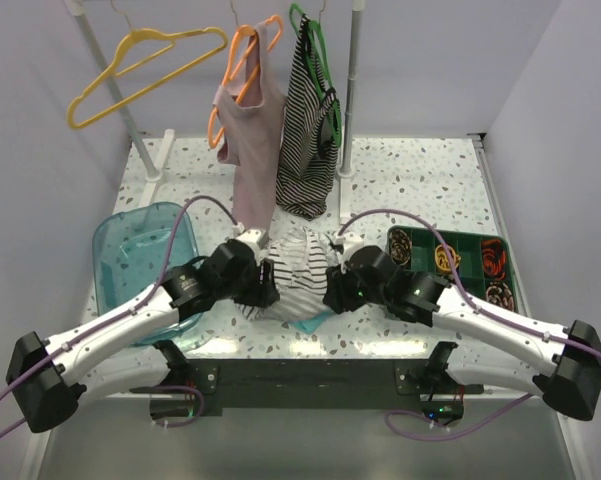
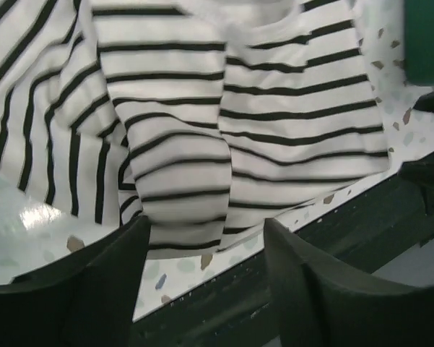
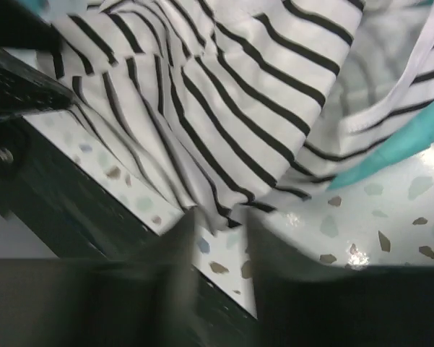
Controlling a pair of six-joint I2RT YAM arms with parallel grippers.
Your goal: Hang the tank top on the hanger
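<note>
White tank top with thin black stripes (image 1: 298, 262) lies crumpled on the speckled worktop (image 1: 420, 180), near middle. Left gripper (image 1: 264, 292) and right gripper (image 1: 331, 294) flank it, jaws of both apart.

Angled inward from both sides, low, almost meeting; spread wide at left gripper (image 2: 206, 238), parted narrowly at right gripper (image 3: 220, 231).
</note>
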